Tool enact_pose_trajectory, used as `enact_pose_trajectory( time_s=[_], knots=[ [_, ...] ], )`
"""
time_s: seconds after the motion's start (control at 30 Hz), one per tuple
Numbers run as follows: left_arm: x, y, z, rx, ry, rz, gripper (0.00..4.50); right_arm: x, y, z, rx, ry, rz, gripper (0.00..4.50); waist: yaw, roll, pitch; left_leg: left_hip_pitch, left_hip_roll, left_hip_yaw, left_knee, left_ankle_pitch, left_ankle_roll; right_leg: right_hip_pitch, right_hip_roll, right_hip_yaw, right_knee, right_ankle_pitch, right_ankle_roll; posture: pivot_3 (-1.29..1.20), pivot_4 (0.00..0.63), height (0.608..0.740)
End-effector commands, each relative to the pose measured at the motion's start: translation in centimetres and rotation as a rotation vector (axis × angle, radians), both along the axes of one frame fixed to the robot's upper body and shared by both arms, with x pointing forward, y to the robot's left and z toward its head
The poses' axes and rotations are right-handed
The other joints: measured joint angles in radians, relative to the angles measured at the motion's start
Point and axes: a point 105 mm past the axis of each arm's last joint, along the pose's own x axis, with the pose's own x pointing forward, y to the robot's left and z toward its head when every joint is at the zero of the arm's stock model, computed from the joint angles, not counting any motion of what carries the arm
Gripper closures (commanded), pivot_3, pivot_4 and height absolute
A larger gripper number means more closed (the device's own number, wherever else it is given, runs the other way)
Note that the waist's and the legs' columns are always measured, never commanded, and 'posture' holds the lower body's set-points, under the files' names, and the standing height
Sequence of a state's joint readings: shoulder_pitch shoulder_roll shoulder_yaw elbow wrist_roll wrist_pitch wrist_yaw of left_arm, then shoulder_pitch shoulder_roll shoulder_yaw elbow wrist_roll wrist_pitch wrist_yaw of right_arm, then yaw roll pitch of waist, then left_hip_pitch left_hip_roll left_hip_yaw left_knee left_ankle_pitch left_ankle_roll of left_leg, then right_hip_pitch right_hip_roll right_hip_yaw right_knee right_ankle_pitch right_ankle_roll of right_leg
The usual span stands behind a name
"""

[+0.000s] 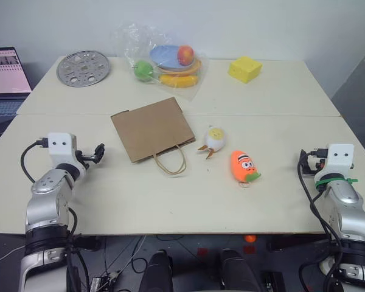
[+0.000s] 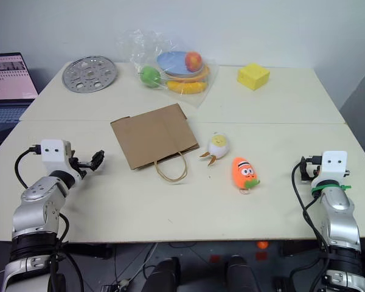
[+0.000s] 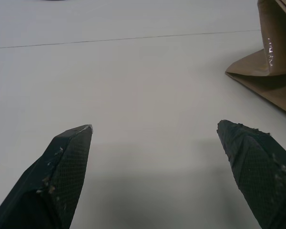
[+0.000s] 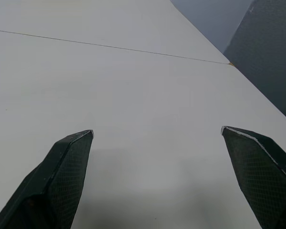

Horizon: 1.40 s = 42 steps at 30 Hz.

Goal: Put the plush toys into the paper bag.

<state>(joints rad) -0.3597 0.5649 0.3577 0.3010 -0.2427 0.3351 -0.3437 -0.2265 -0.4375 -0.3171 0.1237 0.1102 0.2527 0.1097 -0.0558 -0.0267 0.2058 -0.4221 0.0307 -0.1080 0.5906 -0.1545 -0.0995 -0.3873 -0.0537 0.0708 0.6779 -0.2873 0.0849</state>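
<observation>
Starting: toys unbagged | left gripper (image 3: 155,136), right gripper (image 4: 157,133) spread wide, empty | paper bag (image 1: 152,129) flat, frame centre | next: reach chick (image 1: 215,139), carrot (image 1: 244,166) lower right

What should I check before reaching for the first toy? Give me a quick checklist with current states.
1. Left gripper open, nothing in it: ok.
2. Right gripper open, nothing in it: ok.
3. Chick toy and carrot toy lie free on the table, apart from each other: ok.
4. Paper bag ready to receive: not ok, it lies flat with its handle toward the robot.
5. Bag mouth open: cannot tell.
6. Bag of fruit and yellow block sit at the far side, out of the way: ok.
</observation>
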Motion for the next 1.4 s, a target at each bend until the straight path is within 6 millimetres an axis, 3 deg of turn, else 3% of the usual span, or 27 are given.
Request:
enact_pose_trajectory(
  time_s=[0.03, 0.53, 0.7, 0.9, 0.97, 1.03, 1.13, 1.3, 1.4],
  knots=[
    [-0.1, 0.1, 1.7, 0.057, -0.033, 0.001, 0.02, 0.1, 0.3, 1.3, -0.019, -0.045, 0.012, 0.0, 0.0, 0.0, 0.0, 0.0, 0.0, 0.0, 0.0, 0.0, 0.0, 0.0, 0.0, 0.0, 0.0, 0.0, 0.0, 0.0, 0.15, 0.74],
    [-0.3, -1.0, 3.6, 0.031, -0.111, -0.089, 0.02, 0.0, 0.3, 1.8, -0.037, -0.058, 0.035, 0.0, 0.0, 0.0, 0.0, 0.0, 0.0, 0.0, 0.0, 0.0, 0.0, 0.0, 0.0, 0.0, 0.0, 0.0, 0.0, 0.0, 0.15, 0.74],
    [-1.0, -3.1, 5.6, 0.149, -0.134, -0.231, 0.02, 0.3, 1.2, 3.0, -0.034, -0.077, 0.095, 0.0, 0.0, 0.0, 0.0, 0.0, 0.0, 0.0, 0.0, 0.0, 0.0, 0.0, 0.0, 0.0, 0.0, 0.0, 0.0, 0.0, 0.15, 0.74],
    [-2.6, -8.4, 8.5, 0.24, -0.105, -0.552, 0.02, 0.4, 7.0, 7.1, -0.052, -0.101, 0.493, 0.0, -0.001, 0.0, 0.0, -0.001, 0.0, 0.001, 0.0, 0.0, 0.0, 0.0, 0.0, 0.001, -0.002, -0.001, -0.001, 0.0, 0.15, 0.74],
    [-3.5, -11.9, 8.7, 0.28, -0.049, -0.746, 0.02, -1.1, 11.2, 8.4, -0.04, -0.073, 0.773, 0.0, -0.001, 0.0, 0.0, -0.001, 0.0, 0.001, 0.0, 0.0, 0.0, 0.0, 0.0, 0.0, -0.002, -0.003, 0.002, 0.0, 0.15, 0.74],
    [-3.9, -13.9, 8.4, 0.31, 0.008, -0.858, 0.02, -2.9, 14.4, 9.0, -0.018, -0.03, 0.982, 0.0, 0.0, 0.0, 0.001, -0.001, 0.0, 0.0, 0.0, 0.0, 0.0, 0.0, 0.0, 0.0, -0.002, -0.004, 0.002, 0.0, 0.15, 0.74],
    [-4.7, -17.5, 7.6, 0.359, 0.063, -1.013, 0.02, -4.7, 17.6, 9.5, 0.019, 0.021, 1.163, 0.0, 0.003, 0.0, 0.001, -0.002, 0.0, -0.001, 0.0, 0.0, 0.0, 0.0, 0.0, -0.001, -0.003, -0.004, 0.002, 0.0, 0.15, 0.74],
    [-5.8, -20.7, 5.7, 0.455, 0.137, -1.178, 0.02, -5.8, 19.8, 9.7, 0.035, 0.049, 1.241, 0.0, 0.003, 0.0, 0.001, -0.004, 0.0, 0.0, 0.0, 0.0, 0.0, -0.001, 0.0, 0.0, -0.004, -0.004, 0.002, 0.0, 0.15, 0.74],
    [-5.8, -21.1, 5.3, 0.454, 0.162, -1.194, 0.02, -6.1, 20.2, 9.8, 0.045, 0.062, 1.257, 0.0, 0.004, 0.0, 0.001, -0.004, 0.0, 0.0, 0.0, 0.0, 0.0, -0.002, 0.0, -0.001, -0.004, -0.004, 0.002, 0.0, 0.15, 0.74]
  ],
)
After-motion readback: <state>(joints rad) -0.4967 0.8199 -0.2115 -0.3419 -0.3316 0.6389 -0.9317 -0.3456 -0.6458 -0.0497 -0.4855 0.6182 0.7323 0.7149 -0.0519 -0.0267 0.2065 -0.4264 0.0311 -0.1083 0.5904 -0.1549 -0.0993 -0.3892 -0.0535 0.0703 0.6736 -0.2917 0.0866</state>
